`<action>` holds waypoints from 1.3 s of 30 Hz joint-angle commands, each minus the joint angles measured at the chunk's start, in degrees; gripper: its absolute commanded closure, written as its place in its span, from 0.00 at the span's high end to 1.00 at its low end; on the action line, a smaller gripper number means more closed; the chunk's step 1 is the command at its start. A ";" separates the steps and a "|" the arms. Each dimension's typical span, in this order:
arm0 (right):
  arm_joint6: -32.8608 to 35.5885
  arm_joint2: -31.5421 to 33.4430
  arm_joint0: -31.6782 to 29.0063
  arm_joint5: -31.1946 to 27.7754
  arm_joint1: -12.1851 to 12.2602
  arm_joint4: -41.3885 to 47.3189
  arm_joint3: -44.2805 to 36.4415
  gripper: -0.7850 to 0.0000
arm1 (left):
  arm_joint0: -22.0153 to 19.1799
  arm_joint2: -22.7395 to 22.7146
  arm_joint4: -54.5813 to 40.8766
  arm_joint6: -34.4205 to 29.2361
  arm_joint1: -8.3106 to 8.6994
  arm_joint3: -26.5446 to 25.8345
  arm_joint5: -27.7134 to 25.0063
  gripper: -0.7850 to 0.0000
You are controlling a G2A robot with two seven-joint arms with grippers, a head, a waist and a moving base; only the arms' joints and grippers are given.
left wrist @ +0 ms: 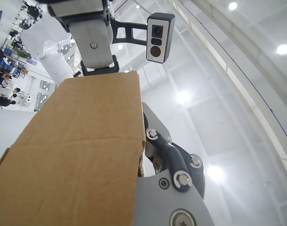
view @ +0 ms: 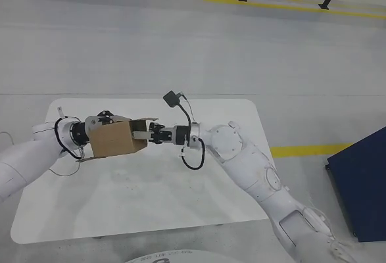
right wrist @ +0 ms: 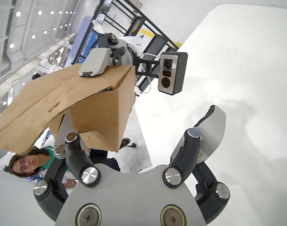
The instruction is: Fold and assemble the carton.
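Observation:
A brown carton (view: 116, 139), partly folded with an open end and loose flaps, hangs above the white table (view: 146, 204). My left gripper (view: 95, 137) is shut on its left end; one of its fingers (right wrist: 92, 65) presses on the carton's back side wall. My right gripper (view: 148, 133) stands open at the carton's right end. One of the right fingers (right wrist: 64, 128) lies under a loose flap, the other (right wrist: 212, 123) is well clear over the table. In the left wrist view the carton wall (left wrist: 82, 142) stands beside a left finger (left wrist: 155, 128).
The white table (right wrist: 228, 71) has bare room in front of and to the right of the carton. A dark blue block (view: 377, 177) stands on the floor far to the right, off the table.

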 commanded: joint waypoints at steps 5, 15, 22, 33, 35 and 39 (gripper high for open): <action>1.81 3.87 -1.61 -4.18 0.65 5.42 0.77 1.00 | -0.02 0.30 -2.10 -0.07 0.52 -0.76 -0.07 0.00; 9.33 8.06 -4.90 -14.63 1.19 23.27 1.49 1.00 | -0.84 0.72 2.27 -0.76 0.33 2.43 -0.77 0.00; 14.06 6.28 -2.73 -16.65 0.47 31.58 4.73 1.00 | -0.84 0.50 6.45 -1.16 -1.10 4.29 -1.17 0.00; 16.41 8.49 -2.92 -21.96 0.09 38.74 8.09 1.00 | -0.35 -0.94 11.58 -1.59 -2.74 7.23 -1.61 0.00; 17.13 7.86 -2.63 -20.92 0.00 37.77 7.73 1.00 | -0.29 -1.18 12.21 -1.46 -2.99 7.41 -1.47 0.00; 18.94 5.65 -0.97 -17.37 -0.32 34.97 7.77 1.00 | -0.17 -1.83 12.86 -1.30 -3.42 7.56 -1.31 0.00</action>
